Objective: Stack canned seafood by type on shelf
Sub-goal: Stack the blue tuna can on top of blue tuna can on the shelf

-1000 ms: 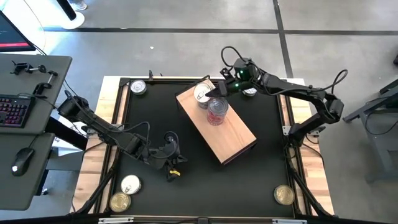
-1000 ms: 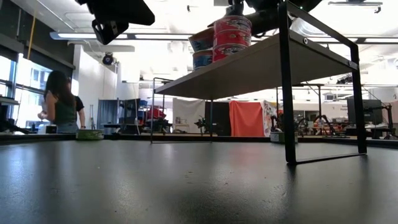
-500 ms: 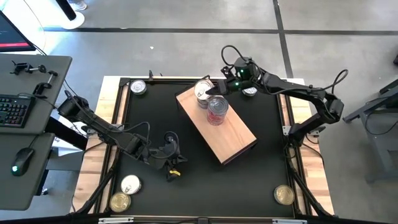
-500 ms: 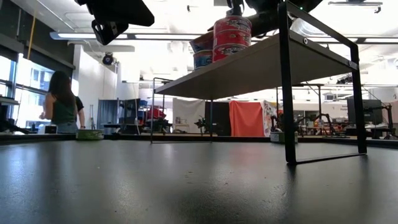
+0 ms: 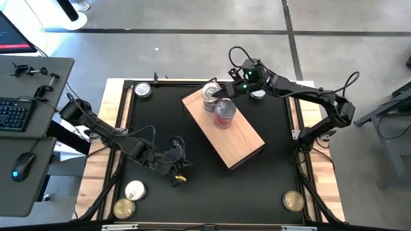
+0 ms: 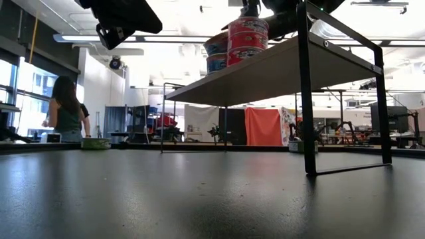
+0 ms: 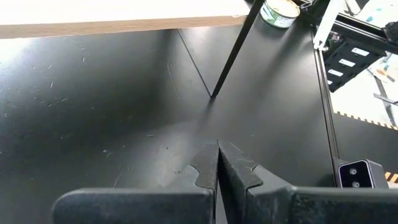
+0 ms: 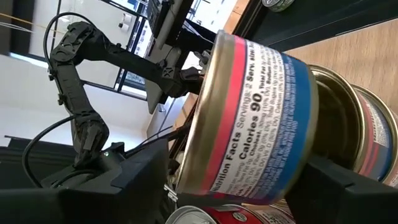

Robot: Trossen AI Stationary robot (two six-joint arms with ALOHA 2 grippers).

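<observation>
The blue-and-pink tin (image 8: 255, 118) sits on top of a stack of like tins (image 5: 210, 96) at the far left end of the shelf (image 5: 244, 138), between the fingers of the right hand (image 5: 221, 92). In the right wrist view both fingers flank the tin's side wall with its label facing the camera, but whether the pads press it or stand just off it cannot be told; the hand looks to be at the point of letting go. Below it lies another tin of the same blue and pink banding, which fits sorting by type. Just beside that stack, toward the shelf's middle, stands the red stack (image 5: 224, 114), its red labels showing in the low view.

The shelf is a wooden board on thin black legs, set slantwise on the desk (image 5: 270, 179). Both stacks crowd its far left end, the blue one close to the board's edge, so a sideways nudge there could tip a tin off. The near right half of the board is bare and gives room for further stacks.

Loose tins lie well apart around the desk: one at the far left corner (image 5: 142, 90), one just beside and below the right hand (image 5: 258, 94), two at the near left corner (image 5: 134, 190), one at the near right corner (image 5: 293, 201). The left hand (image 5: 180, 168) is clenched, grasping nothing, low over the desk near left of the shelf, with open desk around it.
</observation>
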